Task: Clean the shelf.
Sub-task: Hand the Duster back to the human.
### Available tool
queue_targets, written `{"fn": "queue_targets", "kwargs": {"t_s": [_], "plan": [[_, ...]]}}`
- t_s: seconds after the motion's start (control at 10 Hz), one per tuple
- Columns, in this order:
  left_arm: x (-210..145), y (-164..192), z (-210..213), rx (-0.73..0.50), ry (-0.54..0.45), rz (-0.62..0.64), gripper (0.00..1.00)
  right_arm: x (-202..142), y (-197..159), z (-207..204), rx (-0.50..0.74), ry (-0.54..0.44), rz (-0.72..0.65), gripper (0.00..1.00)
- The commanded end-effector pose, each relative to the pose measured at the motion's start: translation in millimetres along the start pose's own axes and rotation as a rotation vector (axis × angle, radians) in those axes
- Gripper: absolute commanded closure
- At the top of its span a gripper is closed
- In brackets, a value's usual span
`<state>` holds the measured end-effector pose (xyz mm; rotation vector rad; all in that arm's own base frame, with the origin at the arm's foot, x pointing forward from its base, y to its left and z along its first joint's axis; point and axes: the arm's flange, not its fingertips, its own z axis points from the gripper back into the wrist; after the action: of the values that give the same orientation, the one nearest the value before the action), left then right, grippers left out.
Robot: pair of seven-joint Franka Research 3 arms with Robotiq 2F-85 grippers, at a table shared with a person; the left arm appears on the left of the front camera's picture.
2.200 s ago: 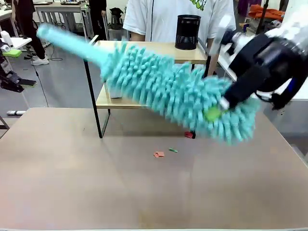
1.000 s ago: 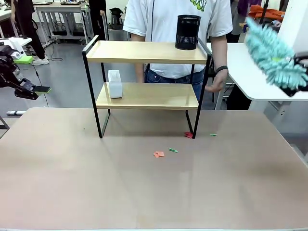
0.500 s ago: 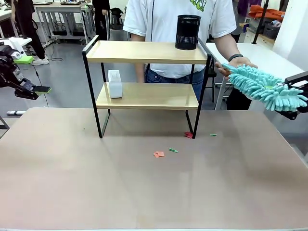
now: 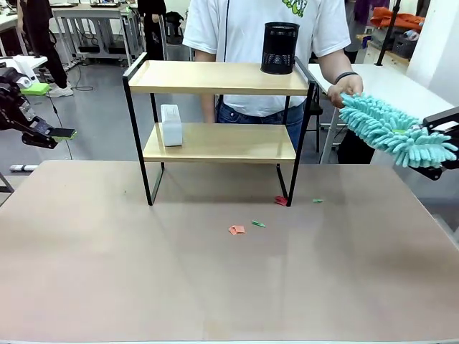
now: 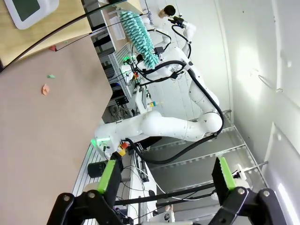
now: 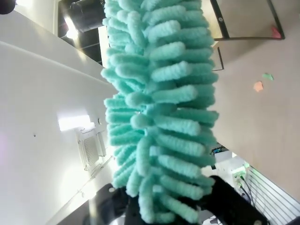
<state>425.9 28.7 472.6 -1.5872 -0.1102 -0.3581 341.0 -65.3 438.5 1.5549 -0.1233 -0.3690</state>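
shelf (image 4: 215, 79): 2-tier rack, light wooden boards on a black frame, standing at the far middle of the brown table (image 4: 215, 287), in front of the person. top board carries a black mesh cup (image 4: 280, 48) at its right end; lower board carries a small white box (image 4: 171, 125) at its left end. the boards look bare otherwise.

scraps (image 4: 247, 228): a few orange, green and red bits on the table just in front of the shelf's right legs.

duster (image 4: 394, 131): teal, shaggy, held off to the right of the shelf, well apart from it, over the white side table (image 4: 380, 93).

right gripper (image 4: 437, 147): jaws clenched on the duster's outer end. the person's hand (image 4: 344, 87) grips the other end, so this reads as a handover, the robot giving or receiving.

left gripper (image 5: 164, 176): jaws spread wide, nothing between them, parked away at the left.

step advice: keep the clamp firm until the person's hold is plainly settled or let go; avoid tugging sideways. any later sweep should skirt the cup and box.
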Motion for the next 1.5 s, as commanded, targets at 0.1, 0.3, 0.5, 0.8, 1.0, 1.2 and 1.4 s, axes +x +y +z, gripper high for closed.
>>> {"fn": "queue_targets", "kwargs": {"t_s": [0.1,0.3,0.5,0.8,1.0,1.2,1.4], "plan": [[0.2,-2.6,-1.1,-0.003,-0.001,-0.01,0.0,-26.3,-11.5,-8.6,0.006,0.028,-0.002,1.0],[0.2,-2.6,-1.1,-0.003,-0.001,-0.01,0.0,-26.0,-10.7,-10.8,-0.006,0.045,0.006,0.29],[0.2,-2.6,-1.1,-0.003,-0.001,-0.01,0.0,-25.3,-10.5,-12.2,-0.009,0.047,0.012,0.0],[0.2,-2.6,-1.1,-0.003,-0.001,-0.01,0.0,-26.3,-10.8,-15.3,-0.014,0.057,0.055,0.0],[0.2,-2.6,-1.1,-0.003,-0.001,-0.01,0.0,-33.1,-5.2,-17.1,-0.012,0.087,0.086,0.0],[0.2,-2.6,-1.1,-0.003,-0.001,-0.01,0.0,-53.9,8.2,-30.9,-0.048,0.154,0.143,0.0],[0.2,-2.6,-1.1,-0.003,-0.001,-0.01,0.0,-95.2,25.0,-69.6,-0.144,0.231,0.241,0.0]]}}
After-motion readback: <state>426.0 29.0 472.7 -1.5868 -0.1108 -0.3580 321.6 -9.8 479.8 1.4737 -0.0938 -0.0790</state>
